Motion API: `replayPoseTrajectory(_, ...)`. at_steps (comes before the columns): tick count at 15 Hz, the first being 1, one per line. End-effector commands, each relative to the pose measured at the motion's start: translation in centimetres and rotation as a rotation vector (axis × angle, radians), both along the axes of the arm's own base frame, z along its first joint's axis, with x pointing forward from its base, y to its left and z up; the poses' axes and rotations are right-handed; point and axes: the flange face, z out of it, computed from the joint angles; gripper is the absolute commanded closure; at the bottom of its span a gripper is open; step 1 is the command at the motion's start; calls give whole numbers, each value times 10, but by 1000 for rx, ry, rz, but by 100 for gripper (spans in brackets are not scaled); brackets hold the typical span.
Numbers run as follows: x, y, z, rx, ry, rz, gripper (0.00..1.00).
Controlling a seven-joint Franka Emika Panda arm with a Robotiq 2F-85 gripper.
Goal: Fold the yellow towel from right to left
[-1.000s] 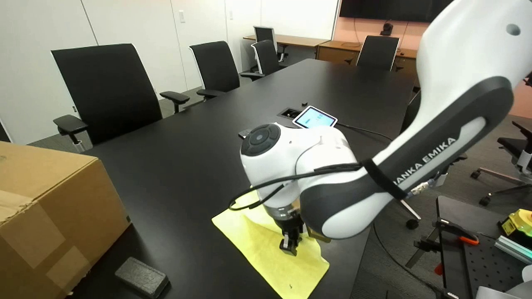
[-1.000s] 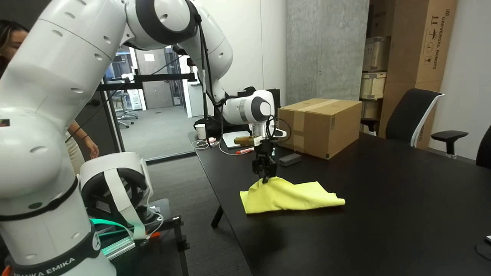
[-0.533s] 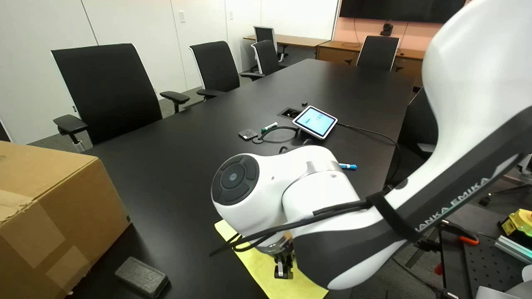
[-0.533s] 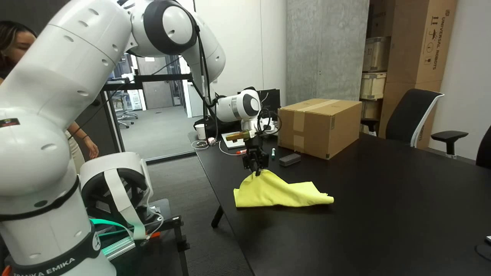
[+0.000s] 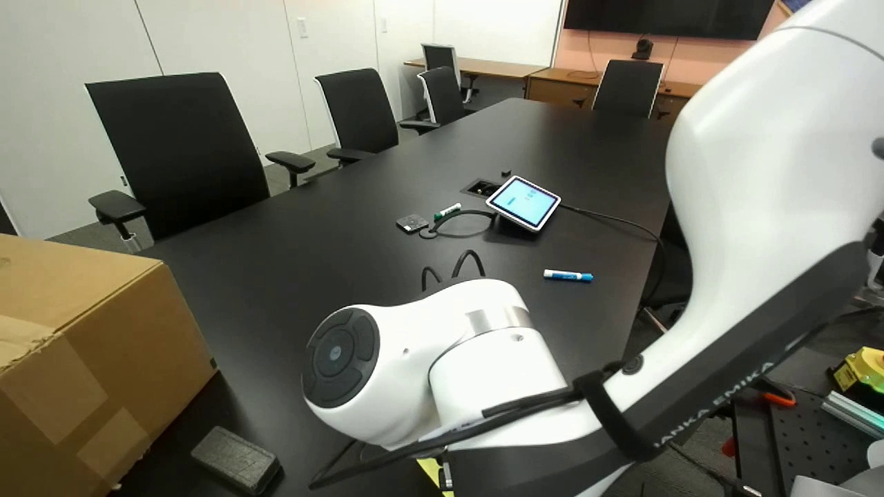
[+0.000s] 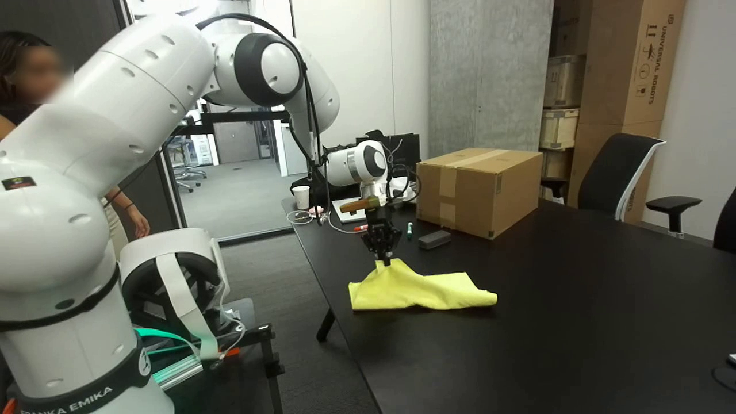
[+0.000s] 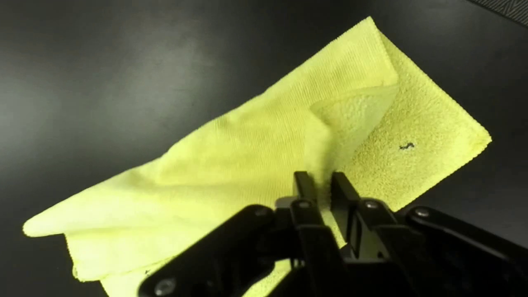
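The yellow towel point(image 7: 247, 136) lies partly folded on the black table, one layer over the other, with a turned-up ridge near its far end. It also shows in an exterior view point(image 6: 420, 294), with a raised peak under my gripper point(image 6: 384, 260). In an exterior view, only a sliver of the towel point(image 5: 429, 471) shows beside the arm. In the wrist view, my gripper's point(image 7: 319, 175) fingers stand a small gap apart, with the towel's ridge between them. The gap shows the fingers are not closed tight on the cloth. In an exterior view the arm hides most of the gripper.
A cardboard box point(image 5: 103, 373) and a dark grey block point(image 5: 236, 459) stand on the table beside the towel. A tablet point(image 5: 523, 202) with a cable and a blue marker point(image 5: 568, 275) lie farther along. The table point(image 6: 552, 345) edge runs close to the towel's end.
My gripper and the towel have shifted together toward the table's edge and box end. In the last half second the gripper has dipped slightly and the towel's peak is lower.
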Motion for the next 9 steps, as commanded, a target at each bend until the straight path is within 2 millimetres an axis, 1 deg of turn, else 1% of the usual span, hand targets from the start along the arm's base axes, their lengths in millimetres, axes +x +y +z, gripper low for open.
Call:
replayPoseTrajectory(1,14,12,1,-4,-14,43,50)
replayPoseTrajectory(3,19,12,2,3,-22,40,34)
replayPoseTrajectory(5,23,11,8,16,-29,34,21)
replayPoseTrajectory(6,26,9,10,16,-34,27,12)
replayPoseTrajectory(7,29,5,13,13,-44,16,5)
replayPoseTrajectory(8,32,-2,17,7,-53,0,1)
replayPoseTrajectory(9,36,-11,21,-4,-70,-21,0)
